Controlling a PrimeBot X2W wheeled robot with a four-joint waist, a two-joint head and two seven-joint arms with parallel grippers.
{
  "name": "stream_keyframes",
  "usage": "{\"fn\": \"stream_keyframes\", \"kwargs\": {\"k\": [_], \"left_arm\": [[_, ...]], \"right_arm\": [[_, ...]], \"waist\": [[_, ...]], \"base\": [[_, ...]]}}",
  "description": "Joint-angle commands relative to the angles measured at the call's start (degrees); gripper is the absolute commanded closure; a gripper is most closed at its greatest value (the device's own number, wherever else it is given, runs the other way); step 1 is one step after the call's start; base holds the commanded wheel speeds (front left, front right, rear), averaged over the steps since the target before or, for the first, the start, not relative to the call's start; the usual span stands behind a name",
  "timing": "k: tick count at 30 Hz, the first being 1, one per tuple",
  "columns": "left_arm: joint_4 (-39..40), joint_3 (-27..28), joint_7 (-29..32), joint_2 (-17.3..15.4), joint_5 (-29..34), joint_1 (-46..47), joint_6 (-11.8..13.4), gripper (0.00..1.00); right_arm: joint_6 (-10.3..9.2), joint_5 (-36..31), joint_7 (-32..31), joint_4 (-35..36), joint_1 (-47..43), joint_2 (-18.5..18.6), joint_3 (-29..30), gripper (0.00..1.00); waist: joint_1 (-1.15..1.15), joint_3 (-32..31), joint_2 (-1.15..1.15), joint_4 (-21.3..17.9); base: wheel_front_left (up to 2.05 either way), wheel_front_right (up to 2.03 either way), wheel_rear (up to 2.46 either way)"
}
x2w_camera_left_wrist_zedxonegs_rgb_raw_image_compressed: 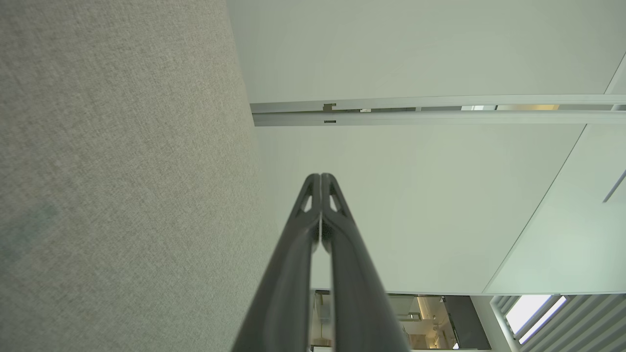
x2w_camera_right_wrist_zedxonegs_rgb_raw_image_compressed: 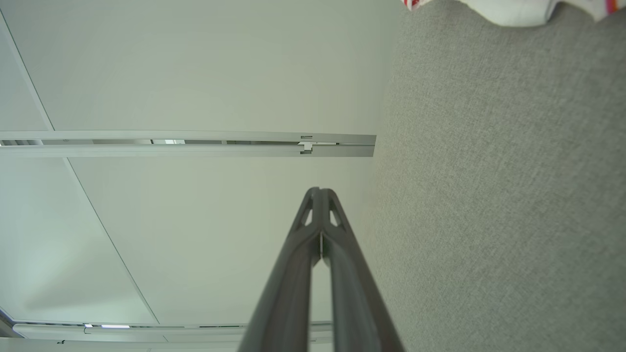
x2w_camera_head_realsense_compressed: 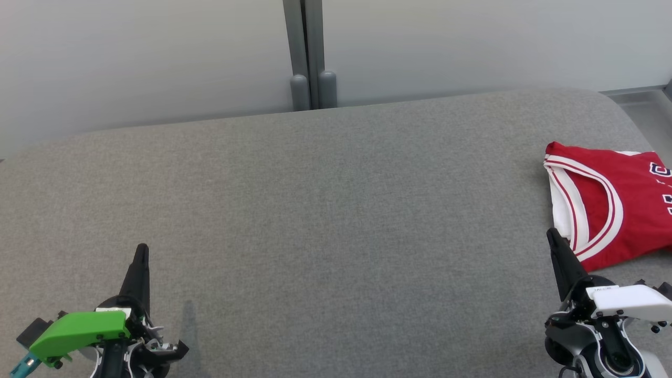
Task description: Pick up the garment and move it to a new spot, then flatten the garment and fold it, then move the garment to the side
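My left hand [x2w_camera_head_realsense_compressed: 142,251] sits at the lower left of the head view, its two dark fingers pressed together to a single point and gripping nothing. In the left wrist view the same hand [x2w_camera_left_wrist_zedxonegs_rgb_raw_image_compressed: 321,178] shows its fingertips meeting, with only a thin slit lower down between the fingers. A green cover [x2w_camera_head_realsense_compressed: 79,331] sits on that wrist. My right hand [x2w_camera_head_realsense_compressed: 551,233] is at the lower right, likewise closed tight and empty, with a white cover [x2w_camera_head_realsense_compressed: 630,302] on its wrist. The right wrist view confirms this: the tips of that hand [x2w_camera_right_wrist_zedxonegs_rgb_raw_image_compressed: 320,192] are closed on each other with nothing between them.

Both hands hang over the desk [x2w_camera_head_realsense_compressed: 336,210], which has a grey fabric top and rounded far corners.

The garment [x2w_camera_head_realsense_compressed: 614,199] lies on the right side of the desk, partly cut off by the edge of the head view. It is red with broad white, red-striped trim, gathered into a compact, folded-looking shape, and a bit of dark-outlined white lettering [x2w_camera_head_realsense_compressed: 662,170] shows at the frame edge. From the head camera my right fingertip appears just beside its near left edge. In the right wrist view a scrap of the garment [x2w_camera_right_wrist_zedxonegs_rgb_raw_image_compressed: 518,12] shows in the top corner, apart from the fingers.

Behind the desk stand pale wall panels joined by a grey post [x2w_camera_head_realsense_compressed: 310,52].
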State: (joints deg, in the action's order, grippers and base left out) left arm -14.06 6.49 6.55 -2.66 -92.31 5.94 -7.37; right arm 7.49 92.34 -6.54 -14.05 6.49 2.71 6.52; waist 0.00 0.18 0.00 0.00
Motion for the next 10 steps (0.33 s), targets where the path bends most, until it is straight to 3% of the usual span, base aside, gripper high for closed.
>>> {"fn": "stream_keyframes", "kwargs": {"k": [1, 10], "left_arm": [[0.1, 0.1, 0.2, -0.4, -0.2, 0.6, -0.2, 1.00], [0.1, 0.1, 0.2, -0.4, -0.2, 0.6, -0.2, 1.00]], "right_arm": [[0.00, 0.2, -0.2, 0.2, -0.6, 0.3, 0.1, 1.00], [0.00, 0.2, -0.2, 0.2, -0.6, 0.3, 0.1, 1.00]], "waist": [[0.00, 0.0, 0.00, 0.0], [0.00, 0.0, 0.00, 0.0]], "base": [[0.00, 0.00, 0.00], [0.00, 0.00, 0.00]]}}
